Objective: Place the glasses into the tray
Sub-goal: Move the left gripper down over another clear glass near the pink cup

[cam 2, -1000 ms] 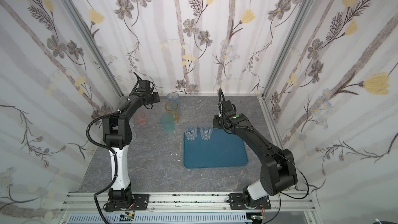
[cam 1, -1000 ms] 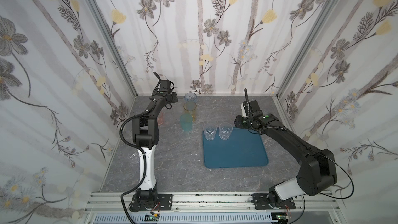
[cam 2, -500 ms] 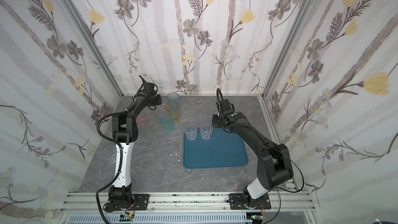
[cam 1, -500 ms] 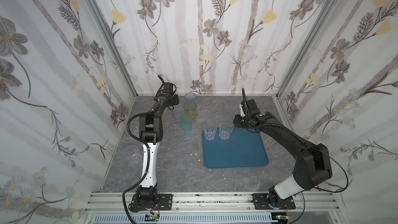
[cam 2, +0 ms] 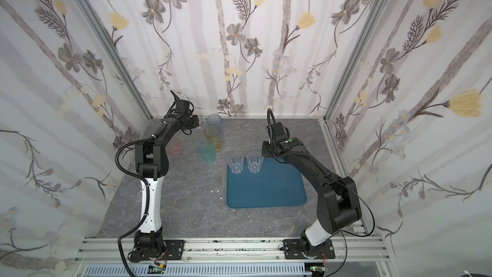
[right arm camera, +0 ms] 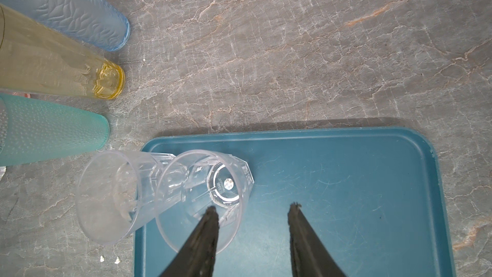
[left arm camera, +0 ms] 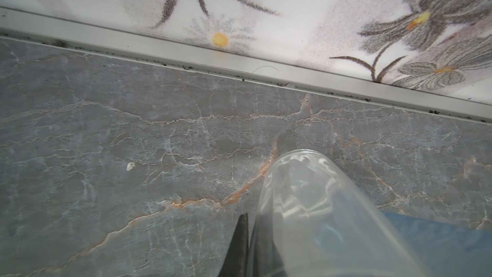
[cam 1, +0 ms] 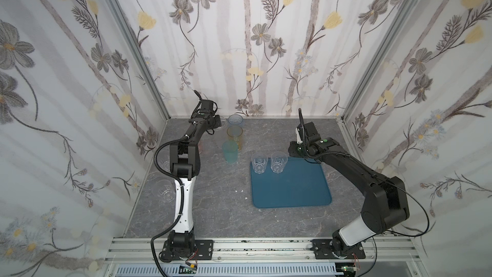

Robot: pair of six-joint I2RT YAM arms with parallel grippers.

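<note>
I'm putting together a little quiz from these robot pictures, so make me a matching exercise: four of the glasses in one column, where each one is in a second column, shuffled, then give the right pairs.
Column one:
1. teal glass
2. blue glass
3. clear faceted glasses
4. clear glass

Column two:
A. standing on the tray
B. gripped by the shut left tool
C. end of the coloured row nearest the back wall
D. end of the coloured row nearest the tray

Pairs: 1-D, 2-C, 3-A, 4-B.
</note>
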